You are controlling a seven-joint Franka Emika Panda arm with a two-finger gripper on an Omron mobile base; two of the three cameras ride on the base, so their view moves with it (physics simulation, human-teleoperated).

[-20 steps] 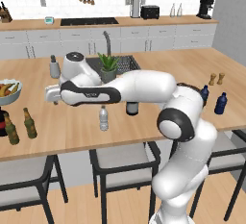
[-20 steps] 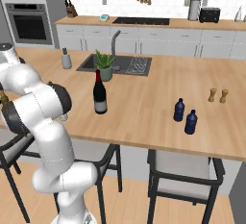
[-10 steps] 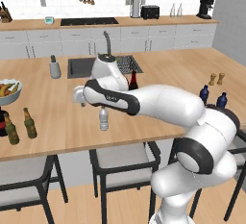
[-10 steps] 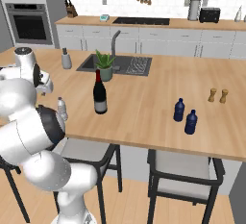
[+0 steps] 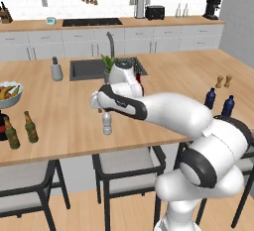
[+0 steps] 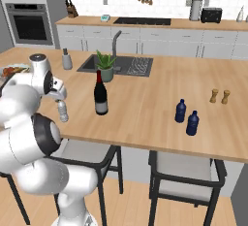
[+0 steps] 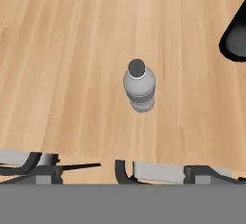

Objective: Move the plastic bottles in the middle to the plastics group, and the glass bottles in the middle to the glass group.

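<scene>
You will find no legible text: the wine bottle (image 6: 100,97) label and beer bottle (image 5: 31,127) labels are too blurred to read.

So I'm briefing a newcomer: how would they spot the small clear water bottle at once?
Start at the long wooden island counter with the sink. Near its front edge, above the stools, the small clear plastic water bottle with a dark grey cap stands upright, left of the tall near-black wine bottle. It is the only see-through bottle there.
</scene>
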